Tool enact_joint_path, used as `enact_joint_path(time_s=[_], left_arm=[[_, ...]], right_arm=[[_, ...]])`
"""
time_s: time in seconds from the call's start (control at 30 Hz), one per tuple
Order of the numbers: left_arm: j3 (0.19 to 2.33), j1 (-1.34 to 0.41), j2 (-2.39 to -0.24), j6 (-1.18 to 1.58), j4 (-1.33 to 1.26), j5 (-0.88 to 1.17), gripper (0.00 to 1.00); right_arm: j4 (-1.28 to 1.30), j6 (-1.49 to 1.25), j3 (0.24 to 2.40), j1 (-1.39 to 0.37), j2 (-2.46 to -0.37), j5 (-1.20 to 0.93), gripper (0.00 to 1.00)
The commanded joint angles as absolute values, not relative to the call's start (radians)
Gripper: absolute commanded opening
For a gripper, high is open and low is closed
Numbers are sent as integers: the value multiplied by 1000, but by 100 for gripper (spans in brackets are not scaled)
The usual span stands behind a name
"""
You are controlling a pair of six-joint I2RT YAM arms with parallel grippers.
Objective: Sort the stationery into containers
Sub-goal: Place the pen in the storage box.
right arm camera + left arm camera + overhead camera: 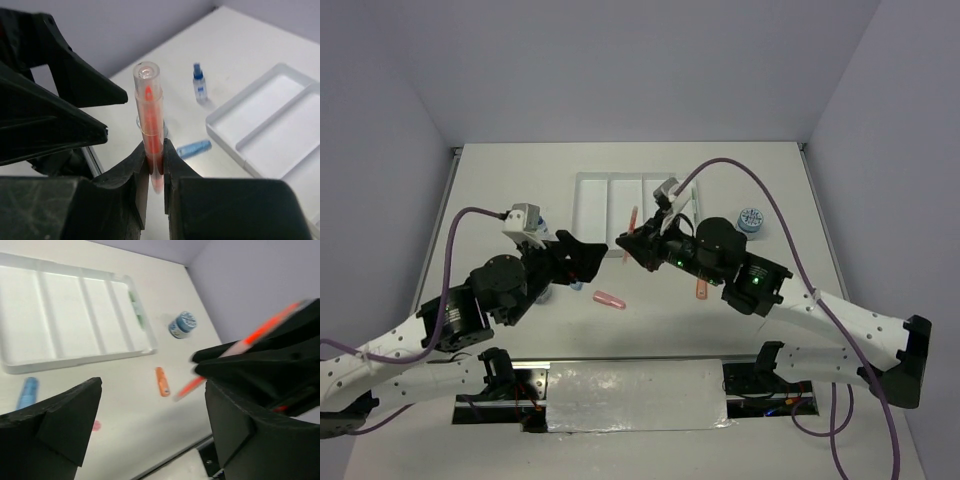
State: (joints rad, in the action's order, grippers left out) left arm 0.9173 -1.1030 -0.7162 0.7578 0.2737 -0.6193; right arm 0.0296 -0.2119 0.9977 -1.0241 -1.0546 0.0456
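One tray [75,361], two pens [149,115] [136,307], three sticks [27,392] [161,381] [610,299], two discs [750,218] [165,131], one bottle [199,86].

Plastic against plastic, seen from my remote station.
I see the orange pen [149,115] as glossy, translucent plastic with a clear end. The right fingers [125,200] look like matt black plastic, faintly grainy. The tray [75,359] is smooth white plastic with a soft sheen, the table [500,180] is matt off-white, and a silvery sheet [635,395] at its near edge shines like foil.
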Motion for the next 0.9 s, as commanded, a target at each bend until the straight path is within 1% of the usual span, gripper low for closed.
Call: enact_joint_path(time_s=[0.0,0.1,0.17,0.2,0.23,0.27,0.3,0.33,0.37,0.4,0.47,0.5,0.53,0.57,0.67,0.77,0.87], left_arm=[[1020,-1108,-700,750,419,-729,99],[1058,-1108,-667,756,504,-787,99],[1087,-1108,-661,762,564,-845,99],[1103,-1108,-666,770,653,-870,99],[1117,-1108,-673,776,701,-894,99],[1150,-1108,-686,791,751,-938,99],[1167,-1108,-713,805,859,-960,99],[1181,-1108,-727,814,903,-975,99],[1202,-1108,-744,812,938,-985,99],[1210,-1108,-776,810,969,-1000,99],[1212,-1106,-810,815,1034,-1020,99],[1207,-1104,-837,819,1049,-1032,99],[1203,-1103,-848,821,1055,-1032,99],[1187,-1097,-859,807,1049,-1032,99],[1166,-1077,-890,756,1006,-994,99],[1157,-1055,-907,721,996,-950,99],[1146,-1049,-902,718,1014,-931,99]], right_arm=[[-89,-213,1002,-1016,-1023,107,0],[-63,-206,997,-968,-1031,66,0],[-43,-198,994,-898,-1040,26,0],[-16,-195,996,-869,-1055,18,0],[3,-193,1009,-827,-1068,6,0],[30,-195,1018,-742,-1081,-6,0],[85,-198,1032,-694,-1127,-74,0],[125,-199,1081,-651,-1156,-87,0],[170,-202,1118,-573,-1195,-74,0],[286,-216,1159,-540,-1282,-49,0],[394,-230,1288,-476,-1382,-18,0],[490,-238,1372,-427,-1485,-2,0],[546,-236,1415,-416,-1535,3,0],[581,-236,1451,-405,-1627,41,0],[673,-232,1555,-391,-1765,109,0],[689,-236,1615,-379,-1847,127,0],[704,-241,1673,-353,-1926,98,0]])
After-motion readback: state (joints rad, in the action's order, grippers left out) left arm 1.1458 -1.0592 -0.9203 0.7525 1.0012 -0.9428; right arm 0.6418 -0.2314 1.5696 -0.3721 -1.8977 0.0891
